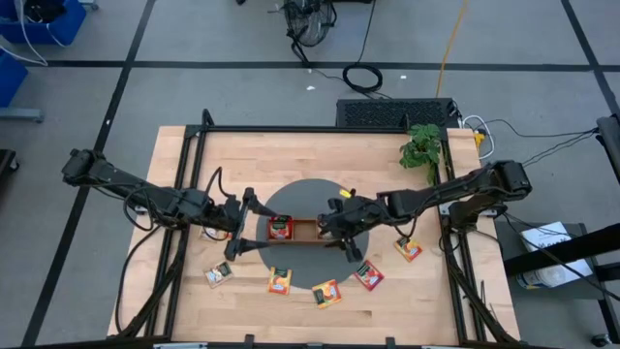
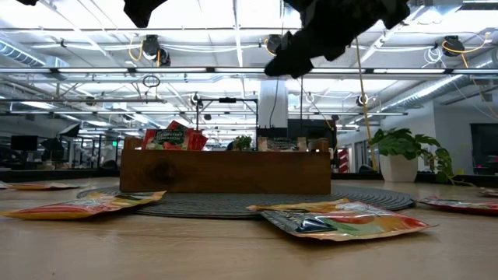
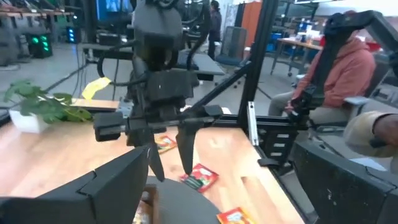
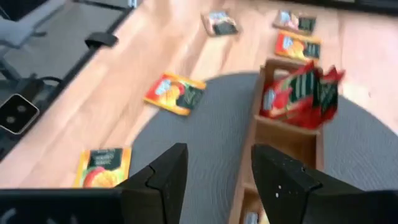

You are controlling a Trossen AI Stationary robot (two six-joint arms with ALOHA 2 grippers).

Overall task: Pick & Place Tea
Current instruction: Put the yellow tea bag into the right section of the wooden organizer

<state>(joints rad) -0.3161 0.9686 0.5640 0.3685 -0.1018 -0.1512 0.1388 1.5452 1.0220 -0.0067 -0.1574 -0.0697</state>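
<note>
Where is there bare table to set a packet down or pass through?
The back strip of the table, between the round mat and the far edge, is bare up to the plant. The front is crowded with loose packets; both grippers flank the tray.

Overhead, table-level and both wrist cameras share the wooden tray (image 1: pixel 302 231).
</note>
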